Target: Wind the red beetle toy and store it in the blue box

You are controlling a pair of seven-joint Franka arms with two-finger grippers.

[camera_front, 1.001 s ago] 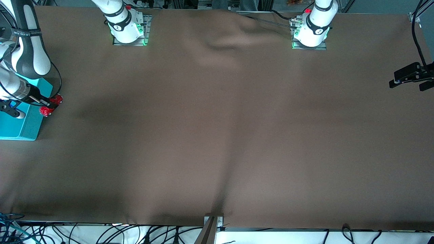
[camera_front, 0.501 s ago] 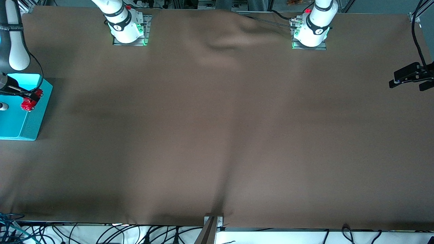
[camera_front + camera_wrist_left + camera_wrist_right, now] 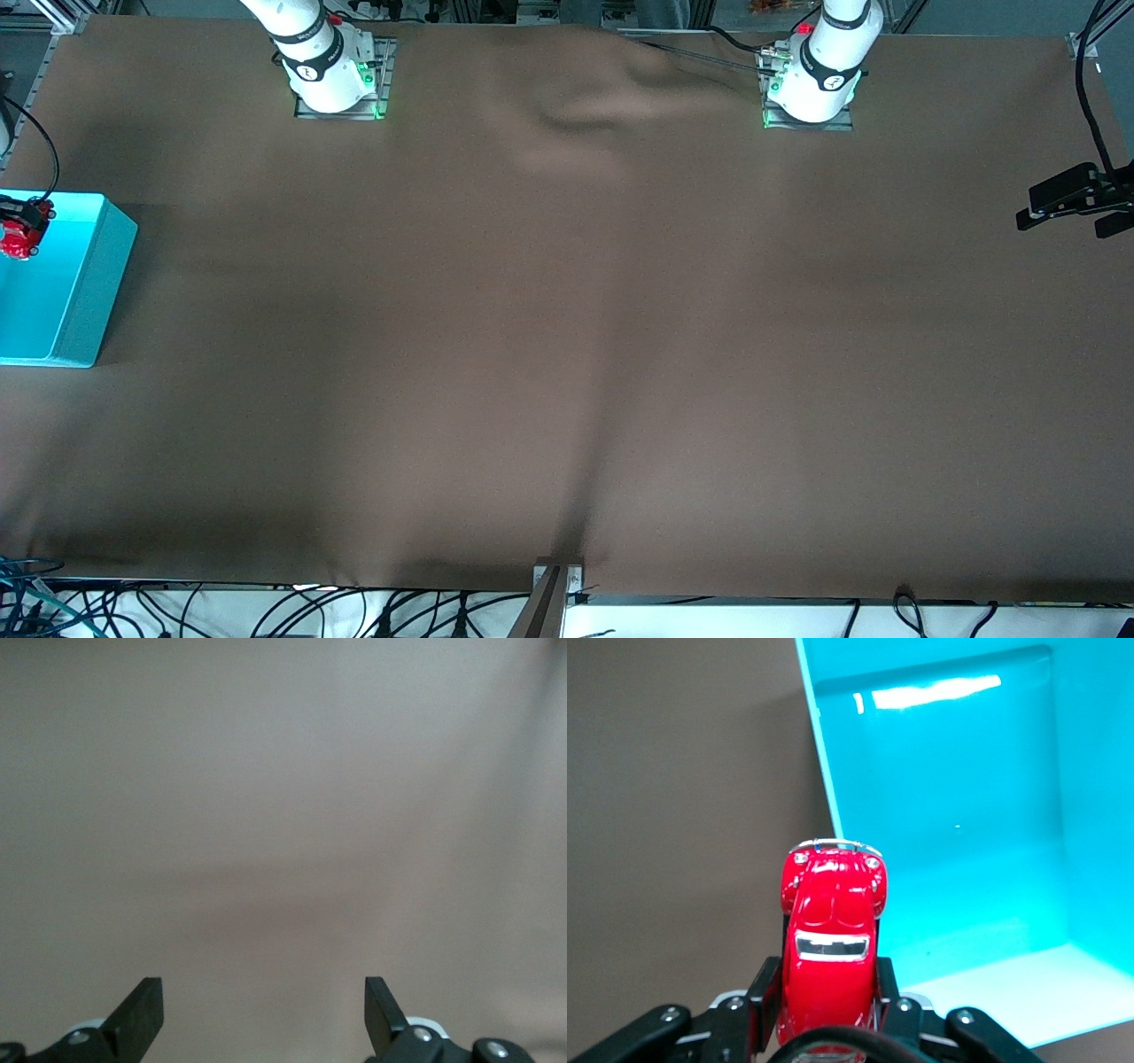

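- The red beetle toy [image 3: 831, 930] sits clamped between my right gripper [image 3: 829, 1005] jaws, held across its flanks with the nose pointing out from the wrist; in the front view it hangs over the blue box [image 3: 97, 266], at the box's edge toward the robots' bases.
- I judge it light and rigid: a small hard shell, glossy, so probably slick under the jaws. The rounded roof would squirt out of a pinch; the flat sides just above the wheels are the place to take it, which is where I have it.
- The wheels and any wind-up spring look like the delicate parts, so I would release low rather than drop it.
- The box looks stiff and smooth-walled, open on top, empty as far as the right wrist view shows, standing at the right arm's end of the bench [image 3: 567, 354].
- My left gripper [image 3: 264, 1014] waits with jaws spread wide and empty, over bare bench at the left arm's end.
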